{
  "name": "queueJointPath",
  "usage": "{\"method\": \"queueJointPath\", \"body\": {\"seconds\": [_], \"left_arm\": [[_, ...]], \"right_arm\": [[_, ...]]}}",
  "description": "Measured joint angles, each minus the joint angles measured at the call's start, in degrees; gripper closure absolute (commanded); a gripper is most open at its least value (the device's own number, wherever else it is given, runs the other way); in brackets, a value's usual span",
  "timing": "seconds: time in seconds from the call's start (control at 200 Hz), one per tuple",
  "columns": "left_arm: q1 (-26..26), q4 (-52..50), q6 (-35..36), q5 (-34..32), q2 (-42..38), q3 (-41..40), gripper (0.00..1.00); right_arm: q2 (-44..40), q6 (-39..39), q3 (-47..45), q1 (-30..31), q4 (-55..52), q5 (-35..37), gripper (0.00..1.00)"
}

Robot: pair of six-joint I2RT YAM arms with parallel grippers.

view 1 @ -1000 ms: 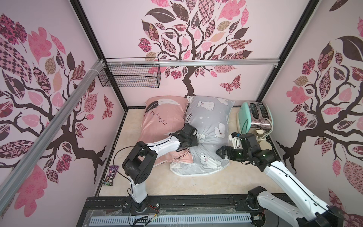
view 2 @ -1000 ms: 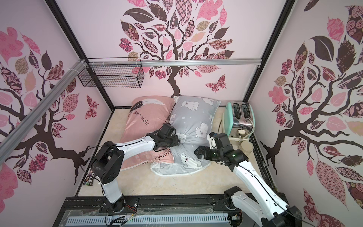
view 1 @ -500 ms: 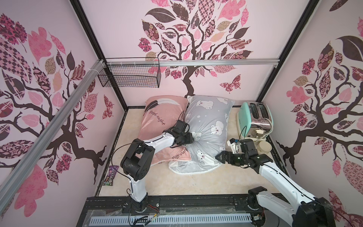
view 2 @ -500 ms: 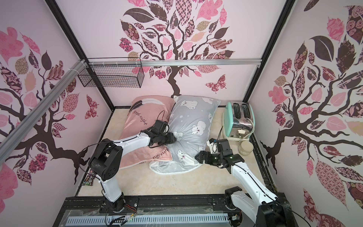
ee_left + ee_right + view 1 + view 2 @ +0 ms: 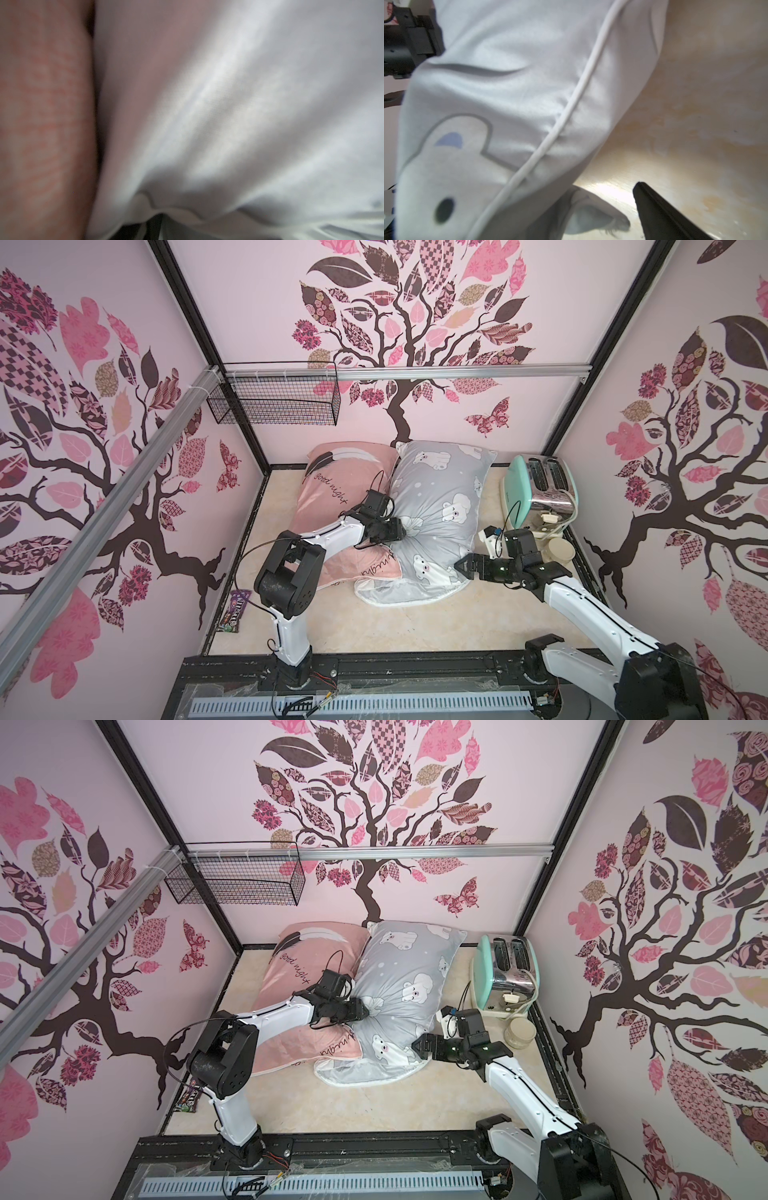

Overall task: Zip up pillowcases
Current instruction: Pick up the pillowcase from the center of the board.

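Two stuffed pillowcases lie side by side at the back of the table (image 5: 395, 626). The pink pillowcase (image 5: 332, 489) is on the left and the grey pillowcase (image 5: 440, 489) overlaps its inner edge, each filled out by its pillow. The grey one's near end lies flatter against the table.

The left gripper (image 5: 401, 529) reaches across the pink case and presses into the grey fabric, where creases gather. Its jaws are buried there, and the left wrist view is only blurred cloth, so I cannot tell whether they pinch anything.

The right gripper (image 5: 462, 567) sits at the grey case's near right corner, jaws spread wide and holding nothing. In its wrist view one black finger (image 5: 664, 214) hovers over bare table beside the white piping (image 5: 571, 104).

A wire basket (image 5: 274, 406) hangs on the back rail. A mint toaster (image 5: 540, 485) stands at the right, with a lidded cream jar (image 5: 559, 551) just in front — its contents are hidden.
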Motion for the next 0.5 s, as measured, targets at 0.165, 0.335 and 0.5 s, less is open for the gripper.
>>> {"method": "queueJointPath", "body": {"seconds": [0.165,0.335,0.5], "left_arm": [[0.0,-1.2,0.8,0.1,0.4,0.9,0.49],[0.1,-2.6,1.1,0.0,0.8,2.0,0.49],[0.1,-4.0,1.1,-0.1,1.1,3.1,0.5]], "right_arm": [[0.6,0.6,-0.3,0.0,0.6,-5.6,0.18],[-5.0,2.6,-0.5,0.0,-0.3,-8.4,0.35],[-5.8,3.7,-0.8,0.0,-2.9,-9.9,0.46]]}}
